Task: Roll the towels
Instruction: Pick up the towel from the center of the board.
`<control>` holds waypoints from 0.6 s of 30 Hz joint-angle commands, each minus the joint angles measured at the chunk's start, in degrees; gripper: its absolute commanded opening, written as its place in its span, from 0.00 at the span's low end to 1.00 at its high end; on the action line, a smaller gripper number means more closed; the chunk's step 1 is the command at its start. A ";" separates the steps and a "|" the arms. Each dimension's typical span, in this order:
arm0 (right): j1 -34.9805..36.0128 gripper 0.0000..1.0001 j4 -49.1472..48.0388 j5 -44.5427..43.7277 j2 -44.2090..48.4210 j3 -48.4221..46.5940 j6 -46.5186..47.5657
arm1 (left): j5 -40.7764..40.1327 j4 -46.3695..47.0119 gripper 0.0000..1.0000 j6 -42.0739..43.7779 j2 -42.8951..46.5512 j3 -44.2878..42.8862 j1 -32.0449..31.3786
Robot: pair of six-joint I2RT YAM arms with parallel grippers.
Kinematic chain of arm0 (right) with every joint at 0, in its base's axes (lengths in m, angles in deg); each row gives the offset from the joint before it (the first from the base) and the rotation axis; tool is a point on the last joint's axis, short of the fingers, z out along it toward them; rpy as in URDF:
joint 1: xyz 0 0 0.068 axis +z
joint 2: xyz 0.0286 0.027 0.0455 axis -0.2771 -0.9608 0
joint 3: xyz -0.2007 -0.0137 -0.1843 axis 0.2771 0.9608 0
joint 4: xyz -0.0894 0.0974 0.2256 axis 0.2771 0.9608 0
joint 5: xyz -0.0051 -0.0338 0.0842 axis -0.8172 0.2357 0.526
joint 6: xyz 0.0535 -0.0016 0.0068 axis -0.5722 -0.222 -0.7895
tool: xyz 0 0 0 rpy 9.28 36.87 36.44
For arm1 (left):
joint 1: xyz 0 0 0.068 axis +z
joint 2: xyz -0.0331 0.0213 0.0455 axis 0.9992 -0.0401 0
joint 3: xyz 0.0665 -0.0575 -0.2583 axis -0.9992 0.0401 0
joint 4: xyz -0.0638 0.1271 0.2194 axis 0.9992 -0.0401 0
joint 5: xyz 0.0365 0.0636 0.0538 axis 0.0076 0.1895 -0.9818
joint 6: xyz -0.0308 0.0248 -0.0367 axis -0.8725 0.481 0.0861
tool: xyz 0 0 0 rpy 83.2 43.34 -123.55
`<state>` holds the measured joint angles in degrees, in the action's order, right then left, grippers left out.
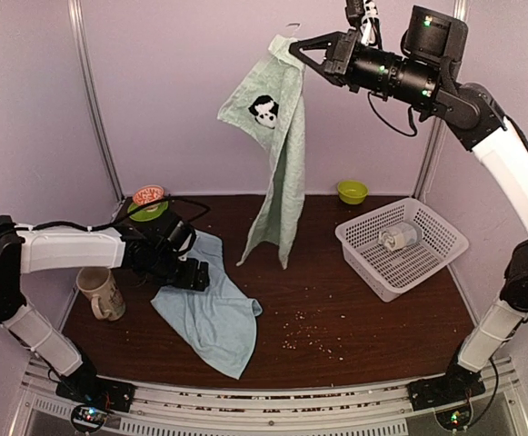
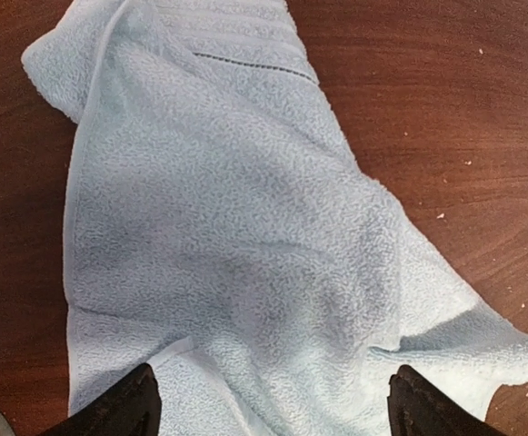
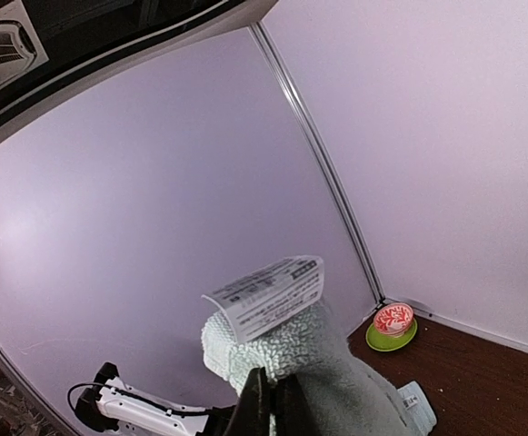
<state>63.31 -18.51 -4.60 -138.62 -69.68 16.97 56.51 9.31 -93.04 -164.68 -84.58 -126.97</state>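
Observation:
The light blue towel (image 1: 211, 309) lies rumpled on the dark table, left of centre. My left gripper (image 1: 191, 272) is low over its upper edge, jaws wide open with the towel (image 2: 245, 236) spread between the fingertips (image 2: 123, 404). The sage-green towel (image 1: 277, 145) with a dark printed mark hangs high in the air from one corner, its lower end just above the table. My right gripper (image 1: 302, 50) is shut on that corner; in the right wrist view the towel (image 3: 291, 350) and its white care label (image 3: 268, 295) stick out past the closed fingers (image 3: 264, 409).
A printed mug (image 1: 100, 292) stands at the left edge beside my left arm. A red-patterned bowl on a green saucer (image 1: 148, 202) sits at the back left, a green bowl (image 1: 352, 192) at the back. A white basket (image 1: 400, 245) holding a jar is on the right. Crumbs (image 1: 304, 331) dot the front.

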 commanded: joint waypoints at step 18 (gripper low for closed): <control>0.07 0.00 -1.76 -4.69 32.29 56.87 1.61 | -11.05 -7.88 0.59 1.90 -27.01 -19.18 0.15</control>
<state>63.33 -19.43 -5.71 -112.79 -16.13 16.97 48.05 4.15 -92.45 -187.37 -100.43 -127.12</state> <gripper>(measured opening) 0.014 0.679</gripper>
